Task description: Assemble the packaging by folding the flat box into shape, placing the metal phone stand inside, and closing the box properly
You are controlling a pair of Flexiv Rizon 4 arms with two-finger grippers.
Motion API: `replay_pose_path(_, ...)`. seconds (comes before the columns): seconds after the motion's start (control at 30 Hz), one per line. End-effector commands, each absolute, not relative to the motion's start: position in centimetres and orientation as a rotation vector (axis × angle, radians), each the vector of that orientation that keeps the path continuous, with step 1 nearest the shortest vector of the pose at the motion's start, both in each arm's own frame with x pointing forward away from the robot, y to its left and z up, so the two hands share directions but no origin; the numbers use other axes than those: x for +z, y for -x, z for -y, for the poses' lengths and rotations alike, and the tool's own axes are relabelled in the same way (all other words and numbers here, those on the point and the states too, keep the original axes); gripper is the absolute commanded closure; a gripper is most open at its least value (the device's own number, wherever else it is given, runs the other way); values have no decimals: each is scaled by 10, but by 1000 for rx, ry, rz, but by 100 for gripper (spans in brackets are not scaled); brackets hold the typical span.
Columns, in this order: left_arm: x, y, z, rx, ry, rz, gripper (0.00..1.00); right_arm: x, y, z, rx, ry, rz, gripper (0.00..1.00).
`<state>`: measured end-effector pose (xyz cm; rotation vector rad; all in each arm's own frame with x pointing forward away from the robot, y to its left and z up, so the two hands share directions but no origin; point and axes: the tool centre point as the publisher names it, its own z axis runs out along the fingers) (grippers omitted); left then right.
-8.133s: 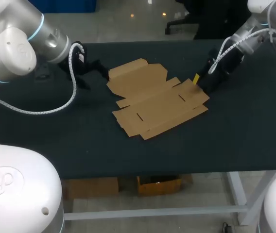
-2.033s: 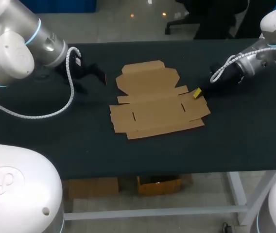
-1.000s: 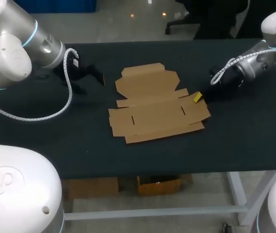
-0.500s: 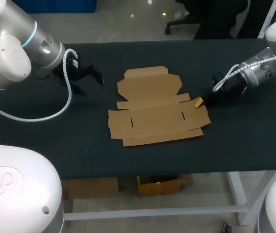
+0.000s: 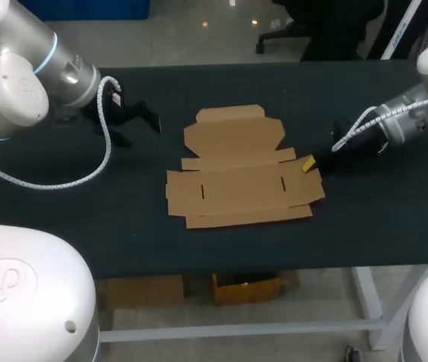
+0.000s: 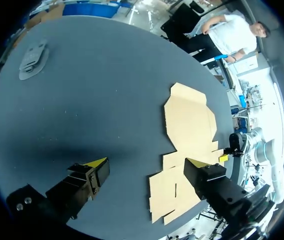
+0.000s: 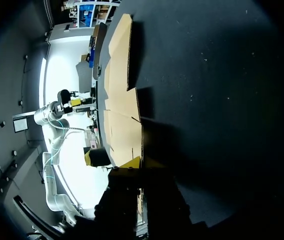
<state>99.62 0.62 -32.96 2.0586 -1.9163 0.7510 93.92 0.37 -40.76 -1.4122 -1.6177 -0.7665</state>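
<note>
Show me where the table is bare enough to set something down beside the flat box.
The table is bare along the near edge in front of the flat box, between the box and the left gripper, and on the far strip beyond the box. It is crowded at the box's right flap, where the right gripper sits.

Our left arm (image 5: 25, 75) comes in from the table's far left corner, wrist angled down, cable looping beside it. The left gripper (image 6: 147, 164) hangs low over the tabletop with its yellow-tipped fingers (image 6: 96, 163) spread wide, holding nothing. Our right arm (image 5: 417, 121) stretches in low from the right edge, forearm nearly level. The right gripper (image 5: 308, 163) sits at table height, its fingers drawn close together and pinching the far corner of the flat box's right flap.
</note>
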Motion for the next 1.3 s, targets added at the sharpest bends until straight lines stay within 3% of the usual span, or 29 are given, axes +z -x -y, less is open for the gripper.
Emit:
replay_pose_path(0.03,-331,-998,-7,745,-2058,1914,0,-408,-933,-4,-796,1434,1613,100)
replay_pose_path(1.3,-331,-1001,0,735,-2056,1919,0,-408,-919,-2,-803,1348,1610,100)
